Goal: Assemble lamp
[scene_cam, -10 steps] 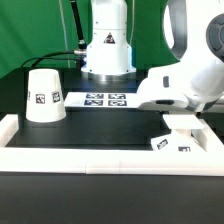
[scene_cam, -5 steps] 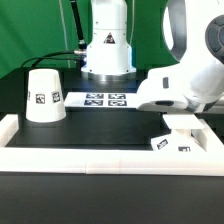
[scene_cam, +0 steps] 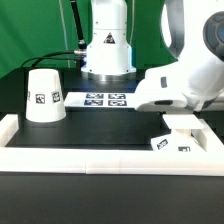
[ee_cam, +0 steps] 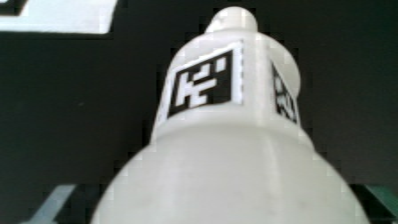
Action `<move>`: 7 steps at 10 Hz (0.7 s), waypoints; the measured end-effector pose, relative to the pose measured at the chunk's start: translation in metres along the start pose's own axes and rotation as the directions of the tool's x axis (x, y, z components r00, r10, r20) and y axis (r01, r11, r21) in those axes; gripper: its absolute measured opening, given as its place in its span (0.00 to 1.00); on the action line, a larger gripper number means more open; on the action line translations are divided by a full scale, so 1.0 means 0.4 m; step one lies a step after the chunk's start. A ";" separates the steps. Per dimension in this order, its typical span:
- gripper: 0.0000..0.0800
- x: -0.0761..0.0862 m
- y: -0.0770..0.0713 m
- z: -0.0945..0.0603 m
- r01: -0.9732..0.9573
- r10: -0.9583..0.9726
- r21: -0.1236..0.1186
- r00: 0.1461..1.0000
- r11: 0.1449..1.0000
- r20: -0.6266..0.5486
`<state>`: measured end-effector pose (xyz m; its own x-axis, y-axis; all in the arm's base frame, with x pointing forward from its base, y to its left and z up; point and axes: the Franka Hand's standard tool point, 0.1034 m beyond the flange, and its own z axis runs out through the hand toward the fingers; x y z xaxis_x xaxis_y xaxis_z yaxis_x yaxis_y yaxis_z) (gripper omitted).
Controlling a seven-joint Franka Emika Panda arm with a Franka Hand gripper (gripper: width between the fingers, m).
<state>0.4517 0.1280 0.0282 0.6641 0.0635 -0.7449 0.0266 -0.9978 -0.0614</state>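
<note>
In the wrist view the lamp bulb [ee_cam: 217, 150] fills the frame, its round body between my gripper [ee_cam: 210, 205] jaws and its tagged stem pointing away. The gripper is shut on the bulb. In the exterior view the gripper [scene_cam: 181, 122] is low behind the small blocky base [scene_cam: 172, 142], which lies on the black table at the right by the front wall. The bulb itself is mostly hidden there by the arm. The cone shade [scene_cam: 43, 96] stands wide end down at the exterior view's left, far from the gripper.
The marker board [scene_cam: 105, 99] lies flat in the middle at the back. The big white robot pedestal [scene_cam: 107, 45] stands behind it. A low white wall [scene_cam: 90, 156] rims the table's front and sides.
The arm has shifted very slightly; the shade, base and marker board have not moved.
</note>
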 end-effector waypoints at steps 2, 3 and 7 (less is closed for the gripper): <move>0.72 -0.041 0.014 -0.071 0.015 -0.015 0.012 1.000 1.000 -0.008; 0.72 -0.063 0.019 -0.113 0.014 -0.014 0.017 1.000 1.000 -0.016; 0.72 -0.085 0.020 -0.183 -0.004 0.006 0.023 0.996 1.000 -0.087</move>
<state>0.4841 0.1162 0.1018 0.7267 0.0552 -0.6847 0.0066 -0.9973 -0.0733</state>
